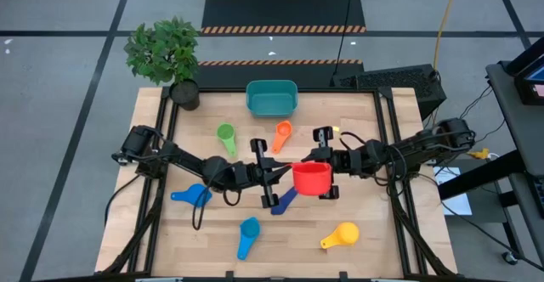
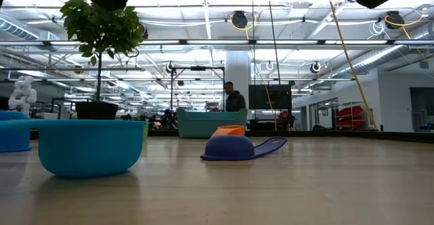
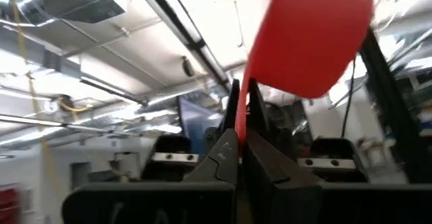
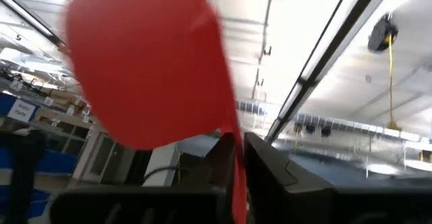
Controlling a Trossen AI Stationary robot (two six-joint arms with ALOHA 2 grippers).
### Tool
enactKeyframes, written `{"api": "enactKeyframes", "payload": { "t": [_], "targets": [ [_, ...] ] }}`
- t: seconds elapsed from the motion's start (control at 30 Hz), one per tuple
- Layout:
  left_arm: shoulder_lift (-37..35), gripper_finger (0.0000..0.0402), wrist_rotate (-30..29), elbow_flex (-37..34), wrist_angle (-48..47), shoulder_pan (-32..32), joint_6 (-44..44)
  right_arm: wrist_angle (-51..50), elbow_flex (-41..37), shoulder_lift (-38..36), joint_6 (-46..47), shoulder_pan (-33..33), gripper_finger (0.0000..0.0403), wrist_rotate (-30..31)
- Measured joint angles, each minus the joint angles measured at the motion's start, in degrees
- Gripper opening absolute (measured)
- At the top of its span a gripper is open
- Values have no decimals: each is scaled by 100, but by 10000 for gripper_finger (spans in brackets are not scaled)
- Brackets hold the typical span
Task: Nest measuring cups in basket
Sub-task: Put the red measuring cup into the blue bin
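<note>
The red measuring cup [image 1: 312, 178] hangs in the air over the table's middle, between my two grippers. My left gripper [image 1: 287, 177] meets it from the table's left and my right gripper [image 1: 331, 173] from the right; both are shut on it. On the table lie the green cup [image 1: 225, 134], the orange cup [image 1: 282, 132], the dark blue cup [image 1: 285, 200] mouth down below the red one, two lighter blue cups [image 1: 194, 195] [image 1: 247, 234] and the yellow cup [image 1: 340, 235]. The teal basket [image 1: 272, 98] stands at the far edge. My left gripper [image 3: 241, 109] pinches a thin flat red part [image 3: 241, 97] that runs off the cup's body, seen edge-on between the two fingers; handle or wall, I cannot tell. It comes at an upward slant from the table's left. The cup is lifted clear. My right gripper [image 4: 235, 151] pinches a thin red edge [image 4: 230, 131] at the side of the cup's body between its two fingers, coming at an upward slant from the table's right. Which part this is I cannot tell. The cup is clear of the table.
A black plant pot [image 1: 184, 93] with a leafy plant stands at the far left corner, beside the basket. In the low view a lighter blue cup [image 2: 88, 148] is close, with the dark blue cup [image 2: 234, 148] behind it. A person [image 2: 234, 100] shows beyond the table.
</note>
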Motion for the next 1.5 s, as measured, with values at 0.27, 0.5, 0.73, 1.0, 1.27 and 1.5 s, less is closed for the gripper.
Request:
{"api": "enactKeyframes", "payload": {
  "t": [0.27,0.5,0.73,1.0,1.27,1.5],
  "targets": [
    [-1308,3,-726,-1019,-836,-179,302,-1629,-824,-1142,453,-4,146,1171],
    [-2780,3,-2240,-1727,-3883,-173,-396,-4676,-932,-2073,306,248,200,2871],
    [-2993,3,-3227,-1805,-5413,-162,-1008,-5544,-932,-2068,-561,578,203,4266],
    [-2989,3,-3726,-1805,-6136,-88,-1319,-5884,-932,-2070,-1039,594,202,4645],
    [-2917,3,-3675,-1805,-6489,-2,-1564,-5511,-924,-1973,-1056,470,167,3708],
    [-2916,3,-3638,-1805,-6487,-2,-1553,-5194,-925,-1536,-1035,262,142,3276]
  ]
}}
